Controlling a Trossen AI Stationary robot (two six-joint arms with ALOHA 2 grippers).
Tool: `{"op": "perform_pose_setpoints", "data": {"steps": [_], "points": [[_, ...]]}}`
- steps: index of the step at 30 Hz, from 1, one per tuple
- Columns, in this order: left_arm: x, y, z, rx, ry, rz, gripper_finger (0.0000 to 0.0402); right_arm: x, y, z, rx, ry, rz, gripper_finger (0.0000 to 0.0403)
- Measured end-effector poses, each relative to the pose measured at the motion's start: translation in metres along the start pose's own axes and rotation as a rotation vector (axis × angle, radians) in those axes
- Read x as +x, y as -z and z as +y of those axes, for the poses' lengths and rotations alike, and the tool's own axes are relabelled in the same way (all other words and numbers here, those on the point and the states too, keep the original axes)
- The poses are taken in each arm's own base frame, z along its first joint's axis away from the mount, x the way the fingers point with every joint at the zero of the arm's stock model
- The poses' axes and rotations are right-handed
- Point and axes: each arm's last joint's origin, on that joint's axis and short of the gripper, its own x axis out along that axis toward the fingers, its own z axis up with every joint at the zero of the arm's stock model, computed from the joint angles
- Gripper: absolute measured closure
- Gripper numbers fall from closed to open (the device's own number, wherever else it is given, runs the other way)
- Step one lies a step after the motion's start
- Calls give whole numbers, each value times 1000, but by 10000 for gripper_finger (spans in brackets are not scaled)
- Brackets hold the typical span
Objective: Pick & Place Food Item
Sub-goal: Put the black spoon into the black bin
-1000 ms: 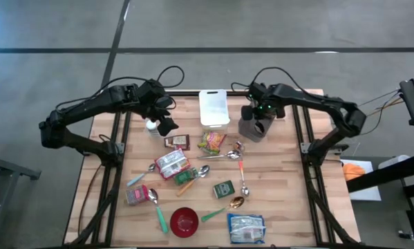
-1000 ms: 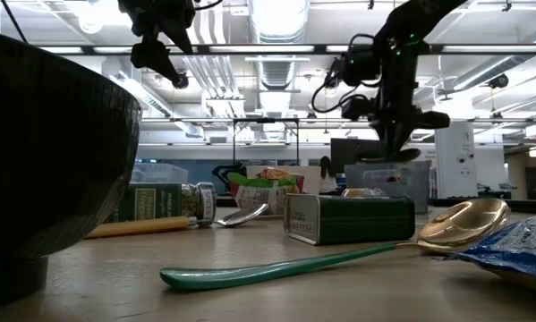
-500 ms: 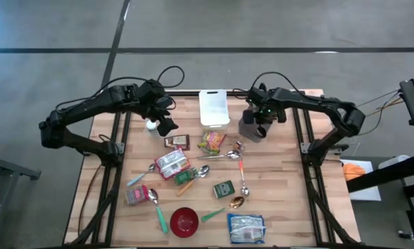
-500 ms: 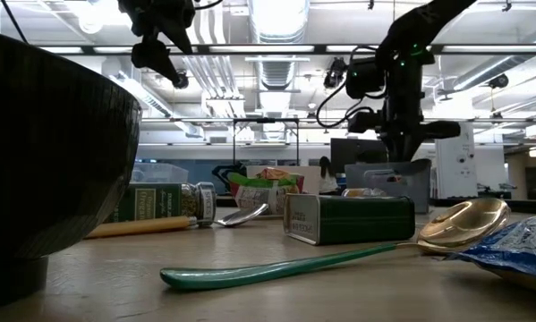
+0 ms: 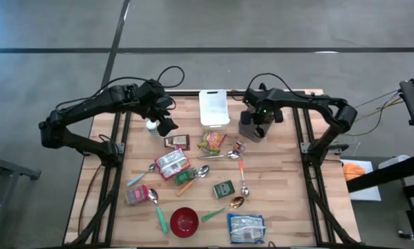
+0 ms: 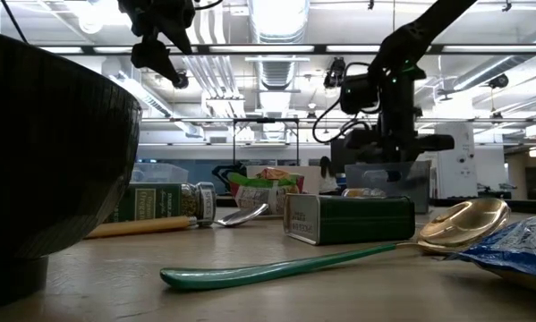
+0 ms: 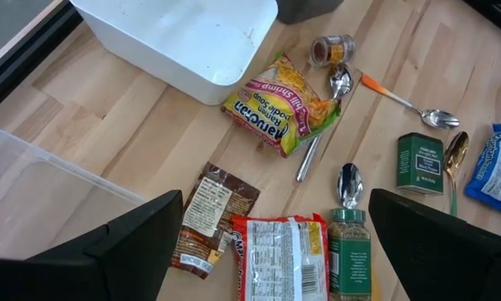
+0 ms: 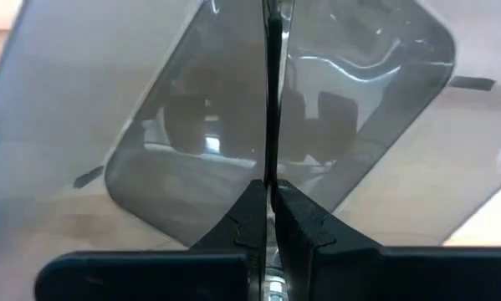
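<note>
Overhead, one camera looks straight down on my whole table (image 5: 276, 173). Another sits at tabletop height, facing across it. Both share the green tin (image 5: 223, 189) and gold spoon (image 6: 460, 224).

A wooden table (image 5: 283, 173) holds lots of things. A white tub (image 5: 213, 108) and a grey tub (image 5: 251, 128) sit at the far side. Noodle packs (image 5: 211, 142), spoons (image 5: 244, 181), a green tin (image 5: 223, 189) and a red bowl (image 5: 184, 220) lie nearer.
</note>
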Motion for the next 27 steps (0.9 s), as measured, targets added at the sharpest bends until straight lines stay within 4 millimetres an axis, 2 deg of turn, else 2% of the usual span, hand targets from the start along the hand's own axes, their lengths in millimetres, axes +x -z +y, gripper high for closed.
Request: {"op": "perform_pose_setpoints", "data": {"steps": [6,19,22,27], "points": [[0,0,0,0,0,0,14,7,-1,1,-13,19,10,392],[0,0,0,-16,0,0,14,6,-1,0,-64,31,-12,389],[0,0,0,-17,0,0,14,9,-1,0,-78,36,5,368],[0,0,0,-20,0,0,14,14,1,-2,-90,54,26,303]]}}
